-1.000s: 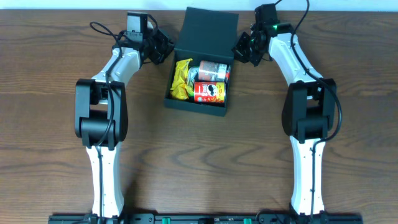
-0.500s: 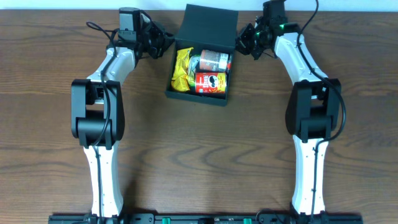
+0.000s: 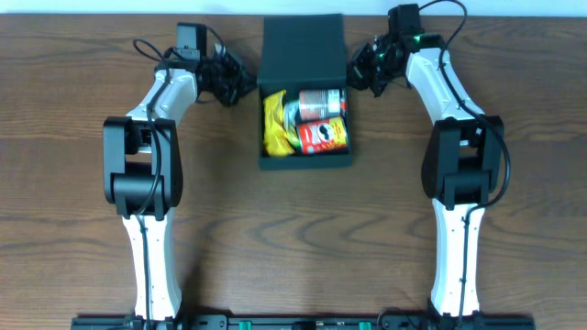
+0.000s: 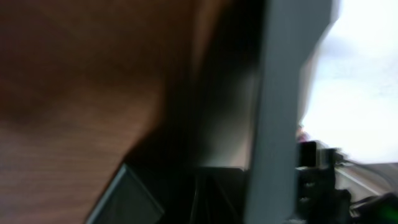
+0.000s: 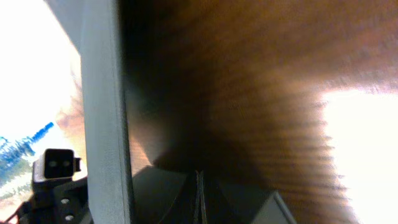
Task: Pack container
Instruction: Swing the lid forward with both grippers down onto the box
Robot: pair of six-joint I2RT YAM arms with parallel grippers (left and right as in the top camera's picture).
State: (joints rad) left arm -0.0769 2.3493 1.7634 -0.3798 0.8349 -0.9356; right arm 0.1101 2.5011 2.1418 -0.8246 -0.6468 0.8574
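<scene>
Container [image 3: 304, 163]: I see it at the far middle of the tabletop [image 3: 303, 247], its lid [image 3: 303, 46] flipped back and open.
Inside: a yellow bag [image 3: 275, 124] lies on the left, with two snack cans beside it, a silver-topped can [image 3: 321, 99] behind a red can [image 3: 323, 136].
Left pincer [image 3: 237, 82]: closed tight on nothing, just beside the left wall. My wrist view is too blurred to show contact.
Right pincer [image 3: 358, 69]: fingers pressed together and empty, just beside the right rear corner.
</scene>
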